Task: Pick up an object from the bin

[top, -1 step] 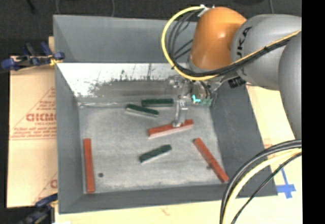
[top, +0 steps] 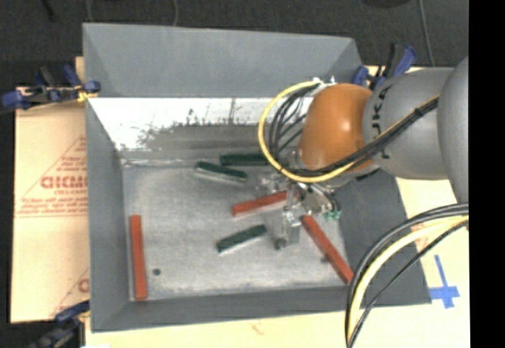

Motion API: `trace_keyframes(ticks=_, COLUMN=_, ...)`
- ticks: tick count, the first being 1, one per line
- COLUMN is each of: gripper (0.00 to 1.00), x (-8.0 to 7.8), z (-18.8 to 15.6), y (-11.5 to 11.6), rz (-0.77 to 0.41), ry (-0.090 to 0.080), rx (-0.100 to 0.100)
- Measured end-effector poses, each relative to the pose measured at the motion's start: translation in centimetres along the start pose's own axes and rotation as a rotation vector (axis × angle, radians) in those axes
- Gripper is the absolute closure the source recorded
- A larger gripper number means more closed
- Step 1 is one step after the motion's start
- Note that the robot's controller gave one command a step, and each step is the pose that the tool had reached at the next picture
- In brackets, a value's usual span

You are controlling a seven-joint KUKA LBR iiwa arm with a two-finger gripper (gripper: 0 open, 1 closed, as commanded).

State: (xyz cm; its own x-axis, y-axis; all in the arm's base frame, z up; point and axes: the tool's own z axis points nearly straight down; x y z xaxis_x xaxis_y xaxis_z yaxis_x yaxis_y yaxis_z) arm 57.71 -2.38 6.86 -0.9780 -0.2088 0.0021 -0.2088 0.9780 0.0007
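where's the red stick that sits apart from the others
In the camera view the red stick lies along the bin's left wall, near the front-left corner; its nearest neighbour is a dark green stick to its right, by the gripper.

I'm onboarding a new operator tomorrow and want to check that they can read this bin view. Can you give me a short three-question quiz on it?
1. True or false: the red bar by the left wall of the bin lies apart from all the other bars.
2. Over which part of the bin floor is the tool? A) front-left corner B) right of centre C) back-left corner
3. How many red bars lie in the bin in all?
Key: 1 true; 2 B; 3 three.
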Motion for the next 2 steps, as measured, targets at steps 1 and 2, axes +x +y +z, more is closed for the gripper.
trace_keyframes(ticks=1, gripper=1.00, x=-0.3, z=-0.3, y=0.0, rz=0.000, ry=-0.007, rx=0.002)
trace_keyframes(ticks=2, gripper=1.00, x=-0.5, z=-18.9, y=-0.7, rz=-0.015, ry=-0.015, rx=0.005)
